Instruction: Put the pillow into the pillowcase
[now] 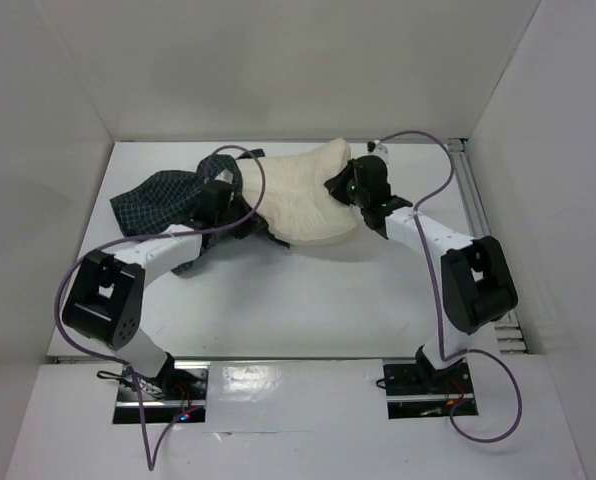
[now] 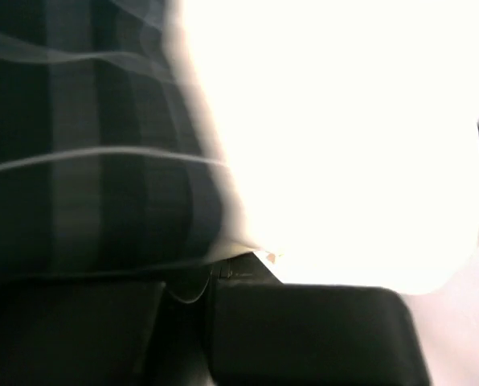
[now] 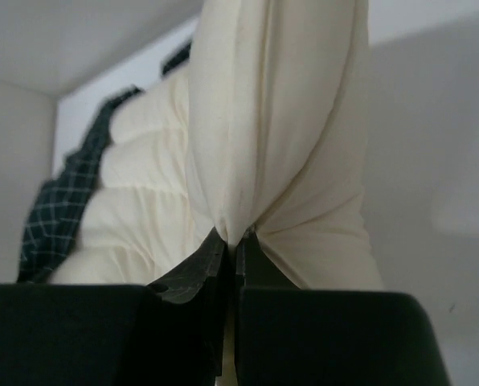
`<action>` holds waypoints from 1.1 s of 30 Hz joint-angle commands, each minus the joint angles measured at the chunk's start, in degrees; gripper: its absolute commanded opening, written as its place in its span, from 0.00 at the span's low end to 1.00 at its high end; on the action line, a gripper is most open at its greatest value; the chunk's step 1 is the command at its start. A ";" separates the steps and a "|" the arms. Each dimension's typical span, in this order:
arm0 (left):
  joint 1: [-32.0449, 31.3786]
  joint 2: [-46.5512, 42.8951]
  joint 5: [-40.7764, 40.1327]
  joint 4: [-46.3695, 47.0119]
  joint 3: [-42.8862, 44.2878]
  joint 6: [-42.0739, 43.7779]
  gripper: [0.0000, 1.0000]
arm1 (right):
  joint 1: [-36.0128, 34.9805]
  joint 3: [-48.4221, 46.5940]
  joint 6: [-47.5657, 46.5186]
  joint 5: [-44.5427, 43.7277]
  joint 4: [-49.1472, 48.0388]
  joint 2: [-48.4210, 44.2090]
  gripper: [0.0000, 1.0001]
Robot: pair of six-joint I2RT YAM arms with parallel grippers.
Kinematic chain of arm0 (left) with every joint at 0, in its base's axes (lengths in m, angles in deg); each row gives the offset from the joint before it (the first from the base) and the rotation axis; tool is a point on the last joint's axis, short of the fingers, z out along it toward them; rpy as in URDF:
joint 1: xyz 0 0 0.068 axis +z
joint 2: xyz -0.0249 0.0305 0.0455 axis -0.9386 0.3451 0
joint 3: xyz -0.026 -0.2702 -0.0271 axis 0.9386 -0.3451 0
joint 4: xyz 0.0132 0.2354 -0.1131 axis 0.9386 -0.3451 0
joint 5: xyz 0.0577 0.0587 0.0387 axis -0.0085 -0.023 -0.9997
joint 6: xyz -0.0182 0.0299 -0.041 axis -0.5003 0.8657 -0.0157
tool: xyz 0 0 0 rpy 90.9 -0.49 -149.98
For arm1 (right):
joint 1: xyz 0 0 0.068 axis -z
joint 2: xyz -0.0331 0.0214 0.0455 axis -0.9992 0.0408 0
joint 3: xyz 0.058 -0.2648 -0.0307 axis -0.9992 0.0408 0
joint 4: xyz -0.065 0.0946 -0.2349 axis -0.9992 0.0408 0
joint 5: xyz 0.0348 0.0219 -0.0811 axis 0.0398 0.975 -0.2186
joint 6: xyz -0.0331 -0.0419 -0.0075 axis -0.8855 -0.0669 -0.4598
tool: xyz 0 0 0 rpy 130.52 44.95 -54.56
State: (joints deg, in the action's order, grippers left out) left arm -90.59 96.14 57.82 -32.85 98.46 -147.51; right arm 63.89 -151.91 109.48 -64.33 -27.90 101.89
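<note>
Plainly, the right gripper [image 3: 236, 240] has its fingers pressed together on a bunched fold of the pillow [image 3: 280, 121] near its right end, and the cloth puckers into the pinch. The left gripper [image 1: 221, 196] sits on the pillowcase [image 1: 158, 197] where dark check meets cream. I cannot tell whether it is clamped on fabric (its wrist view is blurred and washed out). The pillow lies across the far middle of the table [image 1: 308, 300], its left end at the case's mouth and most of it outside. It looks light, soft and squashy, so a shallow pinch would probably drag the cover more than the filling; a deeper bite at a corner should push better. The limp case will likely bunch unless its hem is held open.
</note>
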 commanded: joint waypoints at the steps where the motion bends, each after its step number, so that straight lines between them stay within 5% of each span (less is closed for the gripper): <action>1: -2.43 0.17 17.16 8.83 13.09 2.02 0.00 | -1.02 -2.84 3.27 4.04 -7.17 -5.29 0.00; 10: -1.90 10.36 22.70 -5.51 34.28 10.73 0.00 | 4.86 7.97 4.84 -0.90 -4.45 -21.21 0.00; 18: -0.06 16.36 30.25 -9.82 44.14 12.31 0.00 | 7.25 8.87 6.61 3.13 1.00 -22.97 0.00; 22: -0.06 7.06 30.88 -10.35 33.28 12.92 0.00 | 9.26 7.54 7.22 2.97 2.23 -27.43 0.00; 29: -0.06 -6.85 24.38 -9.65 -0.99 17.57 0.00 | 9.79 17.99 9.06 4.80 2.42 -34.05 0.00; 33: 0.47 -7.99 22.44 -10.17 -7.42 18.29 0.00 | 9.27 25.37 12.49 9.99 1.00 -33.52 0.00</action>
State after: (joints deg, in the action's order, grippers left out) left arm -90.59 89.47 79.76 -45.77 93.78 -131.43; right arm 73.92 -130.49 118.05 -60.11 -23.81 67.42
